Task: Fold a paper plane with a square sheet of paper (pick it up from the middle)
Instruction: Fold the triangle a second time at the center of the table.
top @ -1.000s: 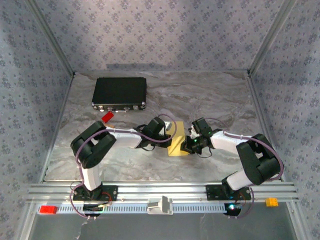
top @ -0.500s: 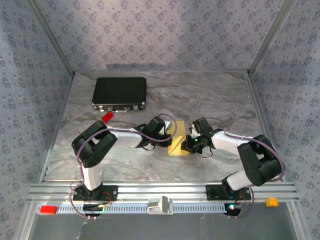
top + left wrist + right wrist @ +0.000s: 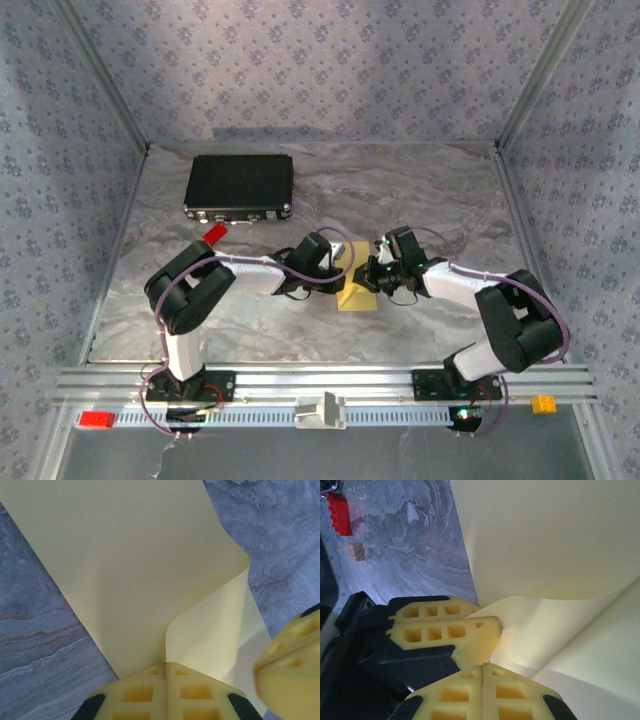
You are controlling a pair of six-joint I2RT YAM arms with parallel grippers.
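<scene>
While the left tool [image 3: 166,672] pinches the paper sheet [image 3: 125,555], the right tool [image 3: 483,674] is shut on nothing.

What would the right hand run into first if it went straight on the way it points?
The square sheet of paper; the left hand sits beside that line, likely clear.

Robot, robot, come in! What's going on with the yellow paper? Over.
Left gripper shut on the square sheet of paper. Right gripper shut on nothing. Pinched edge curled up. Red brick well aside.
</scene>
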